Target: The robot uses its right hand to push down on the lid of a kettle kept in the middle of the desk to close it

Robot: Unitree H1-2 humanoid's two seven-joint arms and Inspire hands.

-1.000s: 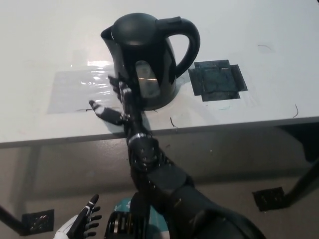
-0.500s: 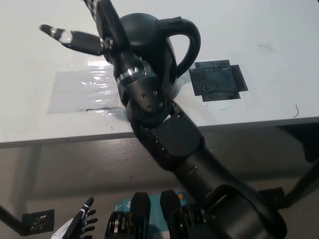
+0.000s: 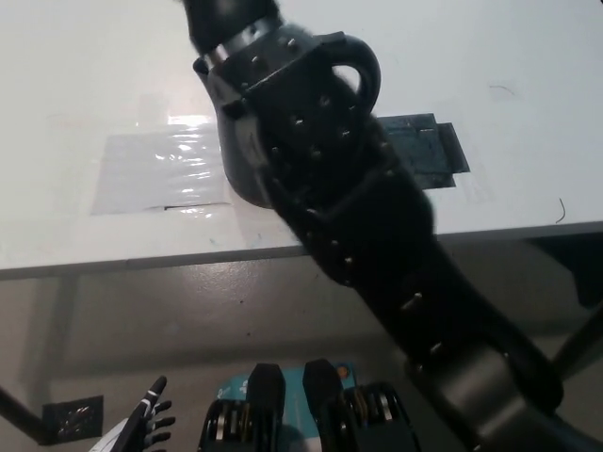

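Observation:
A black electric kettle (image 3: 366,68) stands on the white desk (image 3: 75,85). Only its handle, its spout and a strip of its left side show. My black right arm (image 3: 339,179) rises across the middle of the picture, close to the camera, and covers the kettle's body and lid. Its wrist reaches the top edge, so the right hand is out of the picture. My white left hand (image 3: 143,426) rests at the bottom left, below desk level, with its fingers apart and nothing in them.
A dark taped square (image 3: 443,151) lies on the desk right of the kettle and a shiny clear patch (image 3: 155,169) lies left of it. The desk's front edge (image 3: 122,259) crosses the middle. A black foot plate (image 3: 68,418) sits on the floor.
My right arm has risen from the desk edge, past the kettle's front, and its hand has left the picture at the top. The kettle is now mostly covered. The left hand has sunk slightly.

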